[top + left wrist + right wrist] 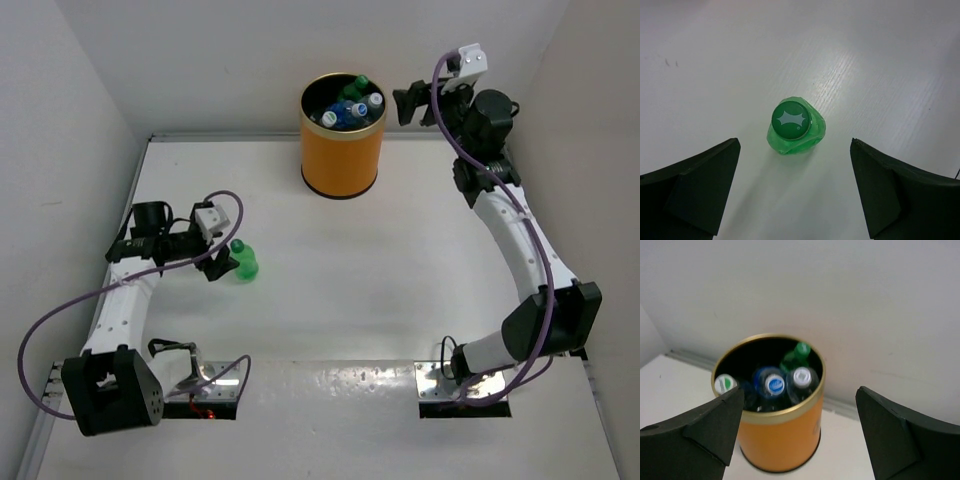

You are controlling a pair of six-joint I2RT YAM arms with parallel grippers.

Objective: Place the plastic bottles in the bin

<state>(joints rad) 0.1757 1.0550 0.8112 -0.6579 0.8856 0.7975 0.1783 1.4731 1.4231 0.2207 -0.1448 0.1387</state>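
Hovering over the small upright green plastic bottle [795, 125] at nine o'clock on the white table [400, 260], the left gripper [794, 150] stood wide open and empty. The right gripper [800, 390] gaped empty beside the tall orange cylindrical bin [343, 160] at twelve o'clock, several clear bottles [775, 385] inside. Risk: an off-centre close could tip the light bottle and set it rolling.

Lab: white-walled robot tbl [400, 290]

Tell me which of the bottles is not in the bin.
The green bottle standing on the table in front of the open left gripper. The other bottles, one green among them, are all inside the orange bin.
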